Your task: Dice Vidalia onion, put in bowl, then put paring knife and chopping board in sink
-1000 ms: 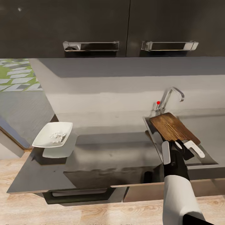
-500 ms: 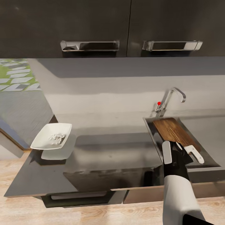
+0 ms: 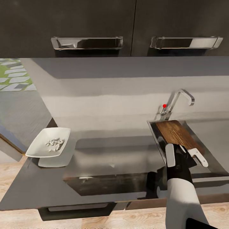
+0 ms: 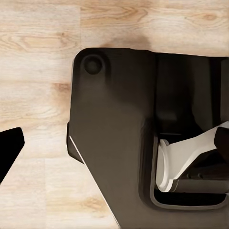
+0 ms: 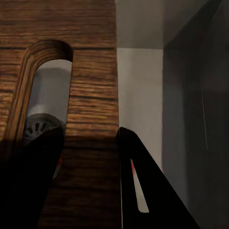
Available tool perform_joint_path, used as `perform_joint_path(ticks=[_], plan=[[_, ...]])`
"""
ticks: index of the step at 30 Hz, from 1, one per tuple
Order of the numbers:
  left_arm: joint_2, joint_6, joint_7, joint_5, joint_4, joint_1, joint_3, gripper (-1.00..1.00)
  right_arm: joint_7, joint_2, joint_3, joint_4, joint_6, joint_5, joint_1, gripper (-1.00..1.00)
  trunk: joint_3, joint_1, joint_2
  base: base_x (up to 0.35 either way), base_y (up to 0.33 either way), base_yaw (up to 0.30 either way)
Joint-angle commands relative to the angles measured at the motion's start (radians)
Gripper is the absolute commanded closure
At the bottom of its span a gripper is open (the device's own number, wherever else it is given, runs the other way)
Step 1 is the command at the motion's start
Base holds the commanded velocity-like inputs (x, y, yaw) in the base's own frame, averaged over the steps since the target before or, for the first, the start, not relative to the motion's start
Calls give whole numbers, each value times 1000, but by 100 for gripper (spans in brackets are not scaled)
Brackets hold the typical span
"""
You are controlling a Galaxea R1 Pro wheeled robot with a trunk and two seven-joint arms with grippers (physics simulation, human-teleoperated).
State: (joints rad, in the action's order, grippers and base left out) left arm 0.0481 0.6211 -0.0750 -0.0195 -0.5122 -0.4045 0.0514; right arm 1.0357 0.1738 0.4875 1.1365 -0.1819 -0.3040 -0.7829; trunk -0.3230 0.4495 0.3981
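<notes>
The brown chopping board [image 3: 176, 135] is held over the sink [image 3: 152, 132], under the tap. My right gripper [image 3: 184, 156] grips the board's near end, its black fingers [image 3: 170, 155] closed on the strip between slot and edge. In the right wrist view the chopping board [image 5: 90, 71] shows its slot handle, with the drain visible through it. A thin orange-red sliver beside the slot may be the paring knife; I cannot tell. The white bowl [image 3: 39, 144] on the countertop [image 3: 121, 156] holds diced onion [image 3: 54, 143]. One dark left fingertip [image 4: 9, 148] hangs over the wooden floor.
A chrome tap [image 3: 179, 97] with a red knob [image 3: 164, 106] stands behind the sink. Dark wall cabinets with bar handles [image 3: 87, 43] hang overhead. The left wrist view looks down on the robot's dark base [image 4: 114, 124].
The chopping board has been lowered a little toward the sink. My right gripper still holds it. The camera has shifted slightly.
</notes>
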Motion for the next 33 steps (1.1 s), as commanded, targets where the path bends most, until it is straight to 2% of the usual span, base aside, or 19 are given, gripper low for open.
perform_joint_path(ticks=[1,6,13,33], plan=[[1,0,-8,-2,-2,0,5,-100,3,1,3,2,-10,0,-1,100,-3,1,2,36,-40,0],[1,0,-8,-2,-3,0,5,-100,3,1,7,2,-10,1,-1,100,-11,1,2,127,-132,0],[1,0,-8,-2,-3,0,5,-100,3,1,47,2,-10,-1,-1,100,-23,1,2,143,-144,0],[1,0,-8,-3,-2,0,5,-100,-1,1,48,-8,-10,-1,-1,100,-55,1,2,4,-4,0]])
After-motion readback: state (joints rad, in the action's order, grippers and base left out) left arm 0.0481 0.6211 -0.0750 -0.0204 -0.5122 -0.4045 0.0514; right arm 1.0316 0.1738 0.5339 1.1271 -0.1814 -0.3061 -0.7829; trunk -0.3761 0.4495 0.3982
